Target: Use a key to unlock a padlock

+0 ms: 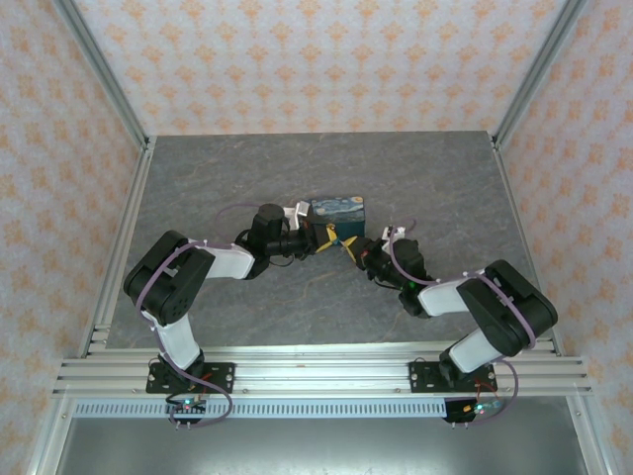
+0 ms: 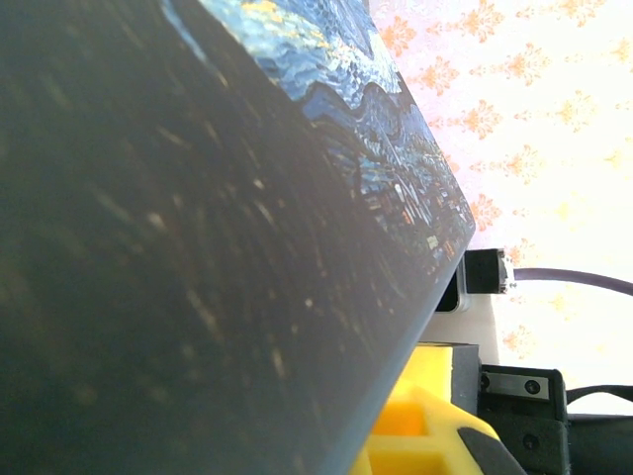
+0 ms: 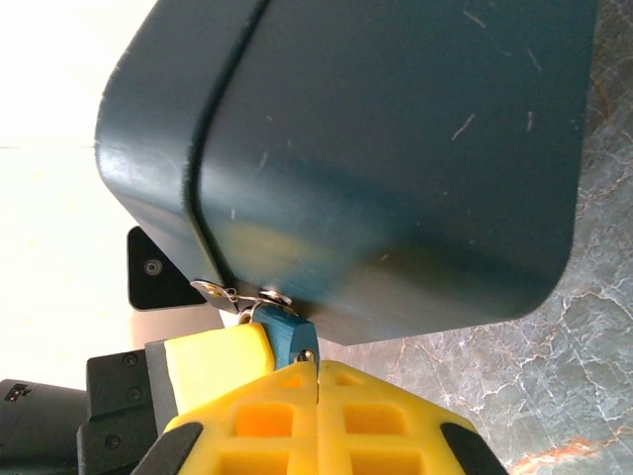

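The tiny blue padlock [image 3: 288, 333] hangs from the metal hasp [image 3: 237, 294] on the lower edge of the dark-blue box [image 3: 376, 148]. My right gripper [image 3: 316, 368] is shut, and its yellow fingertips meet right at the padlock's underside. A small glint of metal, the key [image 3: 309, 354], shows there; the rest of the key is hidden between the pads. One yellow finger [image 3: 208, 358] of my left gripper [image 1: 321, 236] presses the padlock's left side, while its other finger is hidden. From above, both grippers meet just in front of the box [image 1: 336, 210], the right gripper [image 1: 347, 245] coming from the right.
The box stands mid-table on the grey marbled surface [image 1: 425, 178]. Its swirl-patterned face [image 2: 376, 109] lies very close to the left wrist camera. Metal frame rails [image 1: 124, 237] and patterned walls bound the table. Open surface lies behind and to both sides of the box.
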Robot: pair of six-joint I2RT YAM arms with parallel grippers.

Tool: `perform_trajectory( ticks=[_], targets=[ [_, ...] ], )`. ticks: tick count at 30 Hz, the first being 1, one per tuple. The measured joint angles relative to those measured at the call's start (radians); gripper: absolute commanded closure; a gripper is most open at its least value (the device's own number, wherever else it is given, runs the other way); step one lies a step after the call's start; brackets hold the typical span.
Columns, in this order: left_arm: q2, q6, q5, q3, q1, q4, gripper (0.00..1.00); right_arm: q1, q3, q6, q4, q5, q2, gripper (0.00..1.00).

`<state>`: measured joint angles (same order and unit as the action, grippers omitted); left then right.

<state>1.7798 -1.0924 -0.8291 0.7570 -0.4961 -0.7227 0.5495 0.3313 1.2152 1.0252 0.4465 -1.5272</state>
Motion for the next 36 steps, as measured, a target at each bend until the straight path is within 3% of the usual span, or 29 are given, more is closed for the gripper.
perform_trajectory(
  ticks=[13, 24, 36],
  targets=[
    [0.0, -0.034, 0.02, 0.0, 0.007, -0.001, 1.0, 0.0, 0.004, 0.0, 0.121, 0.002, -0.086, 1.0],
    [0.0, -0.066, 0.022, 0.0, 0.008, -0.012, 1.0, 0.0, 0.003, -0.121, 0.146, 0.002, -0.1, 1.0],
    [0.0, -0.097, 0.031, 0.0, 0.015, -0.012, 1.0, -0.014, 0.008, -0.158, 0.304, 0.023, -0.22, 1.0]
  ],
)
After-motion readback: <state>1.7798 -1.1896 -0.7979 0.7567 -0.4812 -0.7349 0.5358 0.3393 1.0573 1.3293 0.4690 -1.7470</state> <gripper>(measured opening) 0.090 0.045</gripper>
